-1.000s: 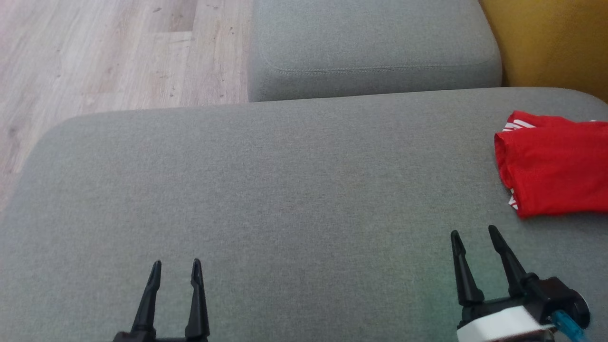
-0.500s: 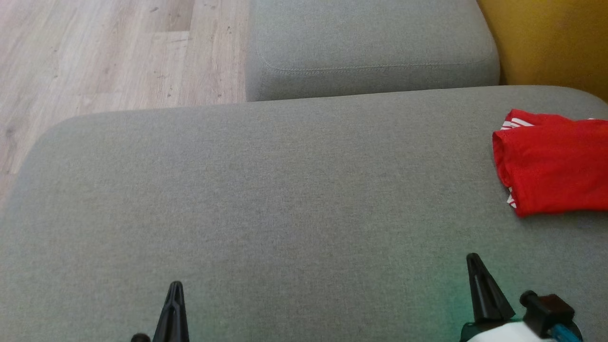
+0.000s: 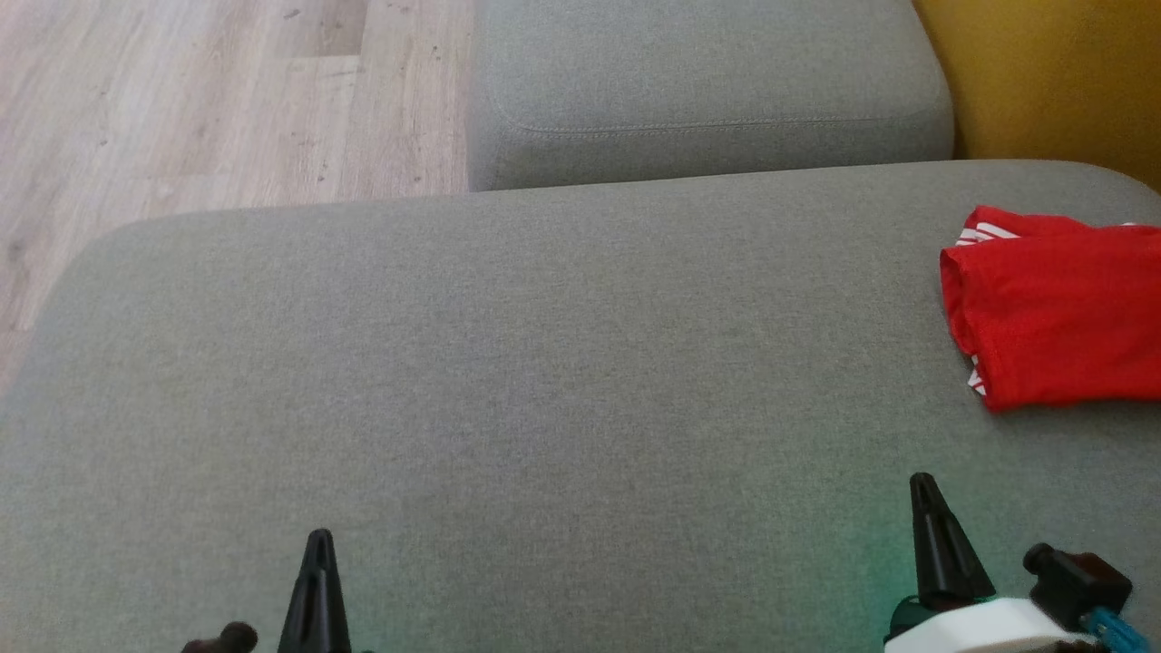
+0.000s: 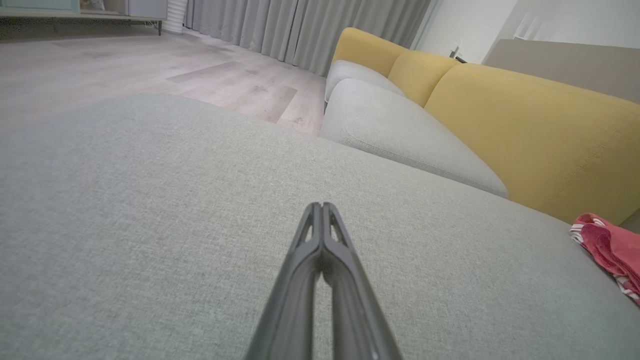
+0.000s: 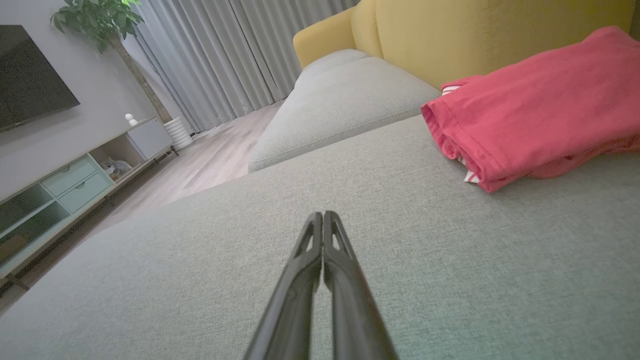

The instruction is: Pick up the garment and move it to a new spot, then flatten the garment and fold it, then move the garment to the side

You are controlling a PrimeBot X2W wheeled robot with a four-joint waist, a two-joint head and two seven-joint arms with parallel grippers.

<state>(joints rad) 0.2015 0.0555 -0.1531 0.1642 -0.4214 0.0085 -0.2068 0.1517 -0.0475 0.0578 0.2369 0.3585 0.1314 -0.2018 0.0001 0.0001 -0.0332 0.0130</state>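
Beyond the right gripper (image 5: 324, 216): garment (image 5: 540, 100), soft, light;
both it and left gripper (image 4: 320, 207) pressed together, empty; pinch nearest hem.

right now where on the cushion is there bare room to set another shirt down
The cushion is bare from its edge by the floor across to the garment, and from the left hand and right hand up to the far cushion. The one crowded spot is the right end, where the garment lies near the yellow backrest.
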